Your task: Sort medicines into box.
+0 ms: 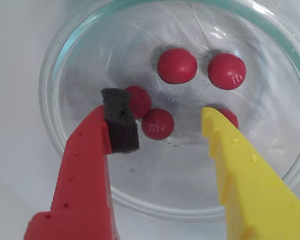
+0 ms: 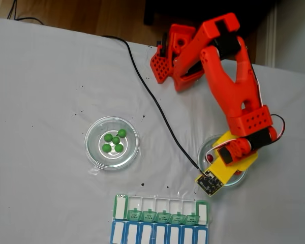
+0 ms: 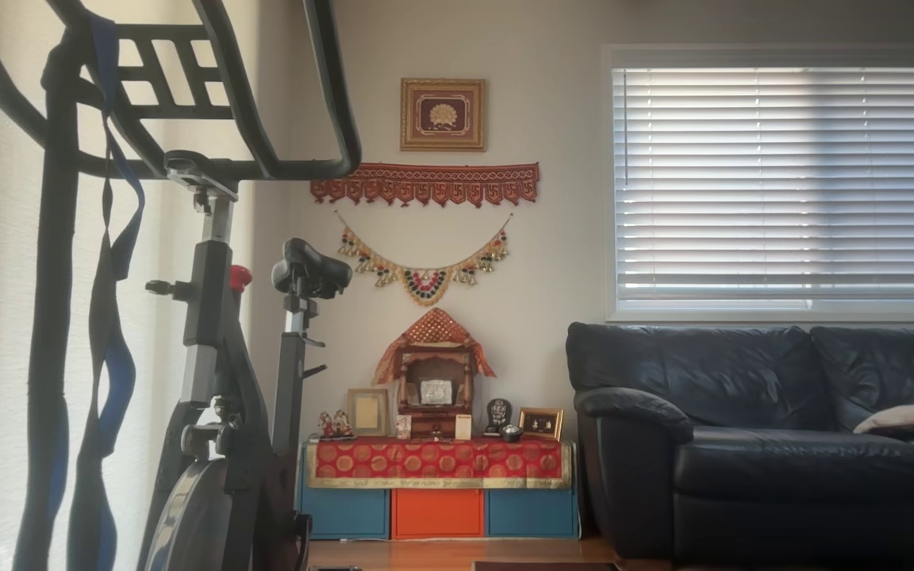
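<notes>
My gripper [image 1: 162, 117]: lower frame of the wrist view, fingers spread wide, holding nothing.
Red medicines [image 1: 158, 123]: five, frame centre, in glass dish [image 1: 80, 165].
Green medicines [image 2: 115, 141]: left-centre dish, fixed view.
Box [image 2: 162, 209]: bottom centre, fixed view.

Dark red medicines [image 1: 176, 66], green medicines [image 2: 114, 141], one red and one yellow fingers [image 1: 82, 165], green-lidded box [image 2: 161, 210].

Soft daylight, slightly blurry wrist view
</notes>
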